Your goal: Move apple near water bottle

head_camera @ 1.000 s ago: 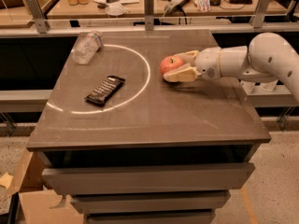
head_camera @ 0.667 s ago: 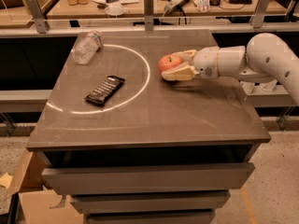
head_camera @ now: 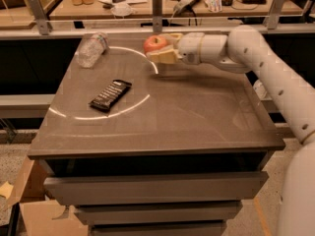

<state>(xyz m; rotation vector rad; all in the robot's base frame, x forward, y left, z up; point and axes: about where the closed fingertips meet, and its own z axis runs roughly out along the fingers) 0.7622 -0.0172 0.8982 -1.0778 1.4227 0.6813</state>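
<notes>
The grey table carries the clear, crinkled water bottle on its side at the back-left corner, its long axis running roughly front to back. Near its right, by the back edge, the gripper has its jaws clamped on the round red-orange apple.

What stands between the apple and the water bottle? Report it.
Nothing visible. The gripper, shut on the apple, is at the table's far side; the water bottle lies at the far left corner in the picture, only bare table between. The dark bar lies nearer the camera, off that line.
</notes>
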